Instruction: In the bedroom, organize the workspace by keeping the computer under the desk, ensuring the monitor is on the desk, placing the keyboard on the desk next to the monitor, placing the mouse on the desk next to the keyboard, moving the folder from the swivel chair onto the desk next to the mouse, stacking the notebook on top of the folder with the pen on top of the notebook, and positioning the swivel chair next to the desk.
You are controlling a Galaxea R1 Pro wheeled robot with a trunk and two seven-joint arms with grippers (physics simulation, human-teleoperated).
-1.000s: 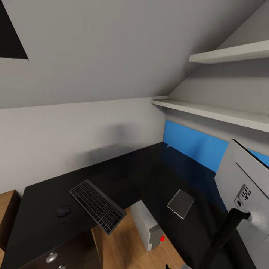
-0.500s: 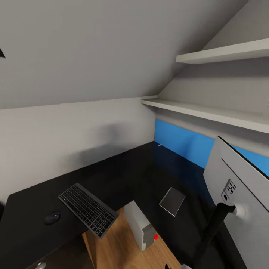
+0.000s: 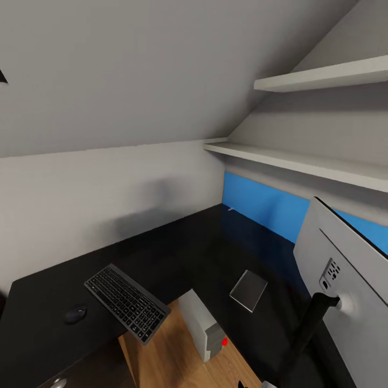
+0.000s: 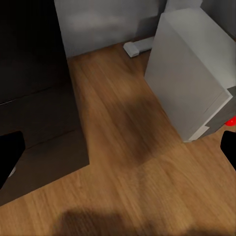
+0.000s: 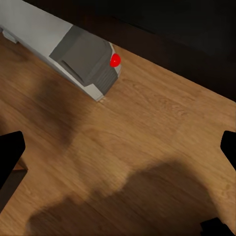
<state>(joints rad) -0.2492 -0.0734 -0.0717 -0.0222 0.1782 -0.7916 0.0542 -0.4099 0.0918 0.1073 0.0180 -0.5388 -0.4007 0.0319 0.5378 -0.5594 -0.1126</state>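
Head view: L-shaped desk, glossy black tabletop [image 3: 205,242], occupies the lower half of the picture, its blue back panel [image 3: 258,207] at 3 o'clock under two white wall shelves [image 3: 302,164].

Keyboard [image 3: 126,303] lies flat on the tabletop at 8 o'clock, set diagonally, its near end at the tabletop's inner edge. Mouse [image 3: 75,313] on the tabletop near the keyboard's far-left side, apart from it.

Monitor [image 3: 345,291] stands on the tabletop at 4 o'clock, light-grey back toward the camera, black stand [image 3: 310,334] below it.

A small flat grey rectangular item [image 3: 248,290] lies on the tabletop between keyboard and monitor; what it is cannot be told.

Computer [image 3: 202,323], light-grey tower with a red spot on its front, stands on the wooden floor [image 3: 161,355] at 6 o'clock, in the desk's inner corner and partly under the tabletop.

Left wrist view: left gripper [image 4: 118,152] spread wide, dark fingertips at opposite picture edges, holding nothing, above the floor with the computer close by.

Right wrist view: right gripper [image 5: 118,152] likewise wide, holding nothing, above the floor.
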